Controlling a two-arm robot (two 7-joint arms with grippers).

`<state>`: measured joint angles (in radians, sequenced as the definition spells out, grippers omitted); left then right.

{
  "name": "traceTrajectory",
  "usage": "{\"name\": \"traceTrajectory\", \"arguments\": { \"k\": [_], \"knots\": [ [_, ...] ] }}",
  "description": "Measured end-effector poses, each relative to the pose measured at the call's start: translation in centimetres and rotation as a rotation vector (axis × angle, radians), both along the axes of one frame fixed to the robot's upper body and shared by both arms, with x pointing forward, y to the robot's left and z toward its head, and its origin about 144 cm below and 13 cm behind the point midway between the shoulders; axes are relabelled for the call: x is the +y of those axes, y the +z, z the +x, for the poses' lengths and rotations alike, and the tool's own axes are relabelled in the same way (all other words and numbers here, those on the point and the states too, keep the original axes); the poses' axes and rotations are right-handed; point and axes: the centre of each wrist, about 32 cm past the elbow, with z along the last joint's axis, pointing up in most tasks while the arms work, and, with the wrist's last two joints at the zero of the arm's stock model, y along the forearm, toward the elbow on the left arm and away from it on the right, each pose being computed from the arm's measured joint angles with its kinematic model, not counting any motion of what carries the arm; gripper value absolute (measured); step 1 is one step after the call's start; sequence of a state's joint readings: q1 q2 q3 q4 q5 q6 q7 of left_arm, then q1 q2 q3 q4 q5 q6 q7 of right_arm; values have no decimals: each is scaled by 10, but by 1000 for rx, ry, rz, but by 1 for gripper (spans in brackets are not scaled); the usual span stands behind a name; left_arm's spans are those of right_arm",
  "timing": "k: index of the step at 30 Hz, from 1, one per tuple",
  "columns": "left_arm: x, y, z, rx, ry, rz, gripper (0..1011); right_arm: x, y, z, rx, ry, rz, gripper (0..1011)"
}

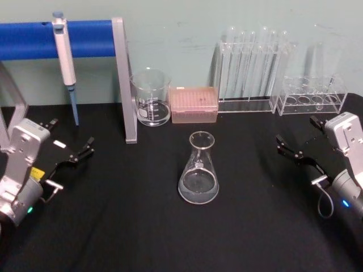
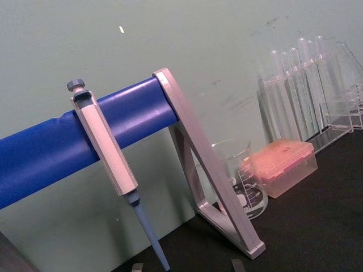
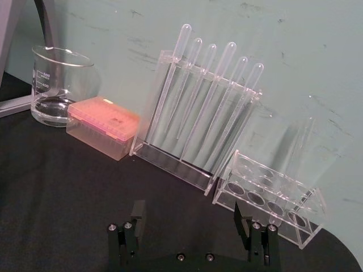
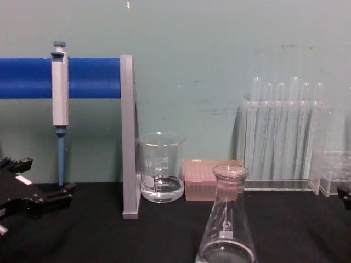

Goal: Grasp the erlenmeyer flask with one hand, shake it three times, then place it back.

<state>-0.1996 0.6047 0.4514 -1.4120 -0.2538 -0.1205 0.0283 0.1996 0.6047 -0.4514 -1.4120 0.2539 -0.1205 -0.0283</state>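
- Look first to the flask (image 1: 198, 170) — upright on the black table (image 1: 130, 226), near the middle, in front of the beaker (image 1: 151, 97) and the pink box (image 1: 194, 104), and apart from both.
- Seen from the chest, same flask (image 4: 226, 230) close and low, touched by nothing; perhaps a little clear liquid at the bottom, though hard to tell through the glass.
- Find the left pincer (image 1: 88, 146) low at the left side of the table, well apart from the flask, spread open and holding nothing.
- Find the right pincer (image 1: 281, 144) at the right side, likewise well apart from the flask; spread wide and empty in its wrist view (image 3: 189, 214), pointing toward the rack of tubes (image 3: 193, 124) at the back.
- Judged to be at the very start: no grasp, no lift, and none of the three shakes to be credited from how things lie.
- Left to do, then: reach in with one pincer, close on the neck or upper cone, lift clear of the table, shake three times, set down upright again.
- Worth minding — smooth glass and a narrow neck, so likely calling for a firm, centred grip before any shaking.
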Motion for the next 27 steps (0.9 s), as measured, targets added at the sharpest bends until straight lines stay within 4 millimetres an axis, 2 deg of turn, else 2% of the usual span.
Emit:
{"name": "traceTrajectory", "arguments": {
  "k": [27],
  "knots": [
    [0, 0, 0, 0, 0, 0, 1001, 0, 0, 0, 0, 0, 0, 1000]
  ]
}}
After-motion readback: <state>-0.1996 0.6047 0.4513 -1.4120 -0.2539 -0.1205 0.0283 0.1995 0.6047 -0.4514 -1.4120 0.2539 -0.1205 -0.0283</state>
